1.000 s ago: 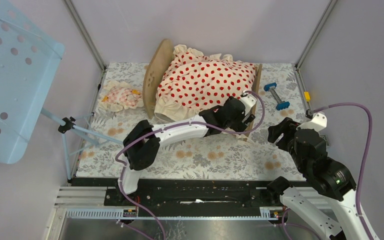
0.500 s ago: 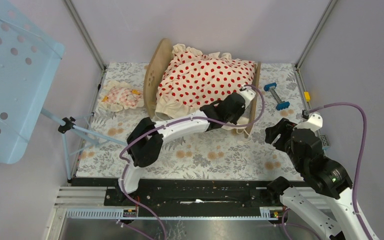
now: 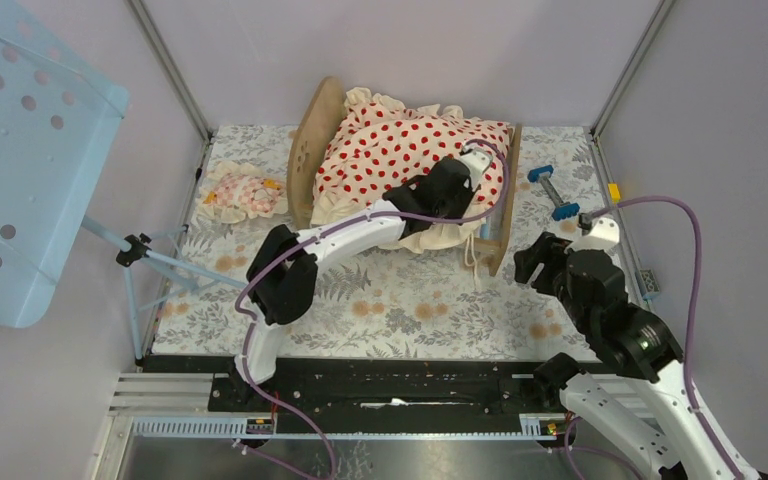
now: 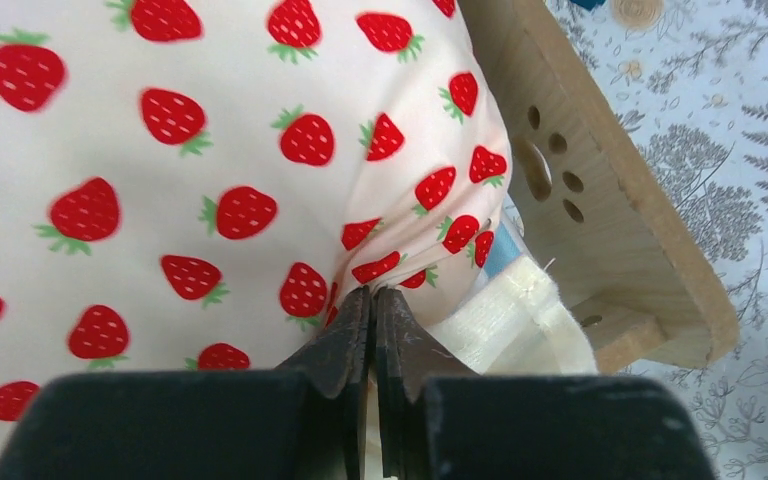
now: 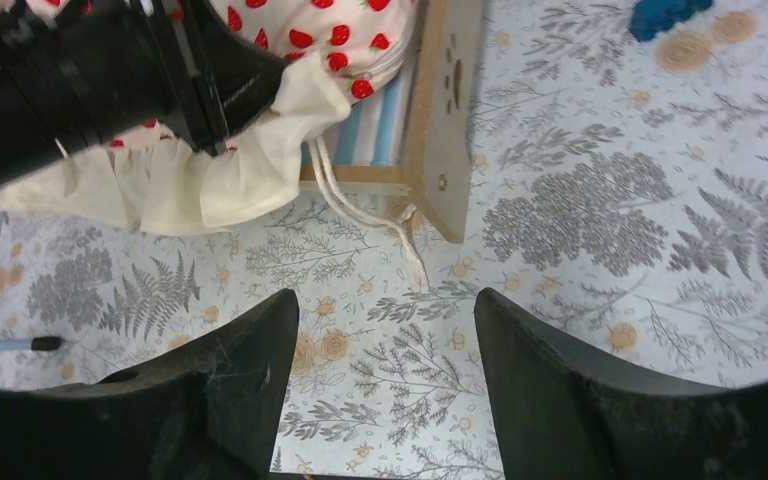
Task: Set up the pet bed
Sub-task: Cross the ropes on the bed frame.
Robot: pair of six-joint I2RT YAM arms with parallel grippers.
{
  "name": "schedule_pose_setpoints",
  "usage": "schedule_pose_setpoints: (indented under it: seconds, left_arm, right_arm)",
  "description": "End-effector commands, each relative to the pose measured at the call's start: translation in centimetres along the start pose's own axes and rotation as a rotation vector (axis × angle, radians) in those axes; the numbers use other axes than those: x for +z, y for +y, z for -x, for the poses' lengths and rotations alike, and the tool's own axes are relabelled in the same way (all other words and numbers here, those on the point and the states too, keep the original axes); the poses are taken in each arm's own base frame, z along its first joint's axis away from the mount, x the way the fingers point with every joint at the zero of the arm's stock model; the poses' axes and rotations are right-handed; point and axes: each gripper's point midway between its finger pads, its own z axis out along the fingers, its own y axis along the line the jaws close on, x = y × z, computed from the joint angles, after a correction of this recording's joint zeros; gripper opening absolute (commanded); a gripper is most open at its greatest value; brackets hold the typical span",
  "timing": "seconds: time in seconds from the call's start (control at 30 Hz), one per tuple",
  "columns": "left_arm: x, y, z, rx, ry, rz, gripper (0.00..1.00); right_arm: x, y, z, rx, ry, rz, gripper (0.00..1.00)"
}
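Light-wood pet bed [image 3: 309, 150]: rear-centre of table [image 3: 410, 300]. Strawberry-print blanket [image 4: 210, 150] heaped on it. Left gripper [image 4: 372, 295] pinched on blanket fold; right gripper [image 5: 385, 310] agape, empty. Step: prob. spreading blanket; next needs steady pull twd foot end.

- Cream strawberry-print blanket [image 3: 390, 155], ruffled edge, heaped toward the back of the surface [image 3: 410, 310], which has a fern-and-flower cloth.
- Small pink checked pillow [image 3: 245, 193] left of it.
- Blue dumbbell toy [image 3: 552, 193] to its right.
- Pale blue perforated stand [image 3: 20, 170], far left.
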Motion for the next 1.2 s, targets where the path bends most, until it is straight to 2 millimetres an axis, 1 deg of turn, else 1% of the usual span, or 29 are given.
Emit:
schedule_pose_setpoints:
  seconds: [0.0,0.03,0.07,0.13,0.2,0.27,0.37,0.47,0.53,0.63,0.77,0.87,0.97,1.17]
  left_arm:
    - [-0.1,1.1,4.2,-0.055,-0.096,-0.052,0.0]
    - [0.0,1.4,4.3,-0.058,-0.098,-0.057,0.0]
    - [0.0,1.6,4.4,-0.062,-0.099,-0.064,0.0]
    - [0.2,1.9,4.5,-0.071,-0.101,-0.079,0.0]
    - [0.1,1.7,4.7,-0.072,-0.104,-0.111,0.0]
    - [0.2,2.0,4.7,-0.072,-0.103,-0.116,0.0]
    - [0.3,2.3,4.8,-0.076,-0.103,-0.12,0.0]
    - [0.3,2.8,4.9,-0.091,-0.108,-0.117,0.0]
    - [0.4,3.2,5.0,-0.102,-0.111,-0.12,0.0]
    - [0.4,3.5,5.0,-0.116,-0.11,-0.125,0.0]
    - [0.4,3.5,4.9,-0.115,-0.108,-0.13,0.0]
    - [0.4,3.6,4.8,-0.115,-0.104,-0.13,0.0]
    - [0.5,3.5,4.8,-0.115,-0.104,-0.134,0.0]
    - [0.5,3.6,4.7,-0.116,-0.102,-0.137,0.0]
  right_arm:
    - [2.6,3.0,0.4,-0.142,-0.037,0.128,0.72]
    - [3.2,3.5,0.3,-0.154,-0.037,0.141,0.72]
    - [3.9,3.8,0.2,-0.165,-0.037,0.142,0.69]
    - [5.2,4.5,0.0,-0.186,-0.034,0.15,0.59]
    - [6.5,5.3,-0.5,-0.192,-0.021,0.164,0.5]
    - [7.6,6.0,-1.3,-0.204,-0.004,0.188,0.46]
    - [9.1,7.3,-2.9,-0.225,0.031,0.25,0.44]
    - [10.4,8.0,-4.0,-0.232,0.061,0.272,0.45]
    - [11.3,7.7,-4.2,-0.236,0.057,0.243,0.46]
    - [12.8,7.3,-3.9,-0.244,0.044,0.201,0.45]
    - [15.1,6.7,-4.0,-0.227,0.099,0.173,0.43]
    - [16.3,6.1,-4.0,-0.225,0.123,0.157,0.41]
    - [17.0,6.2,-4.1,-0.221,0.134,0.171,0.41]
    - [17.1,7.0,-3.8,-0.208,0.126,0.21,0.43]
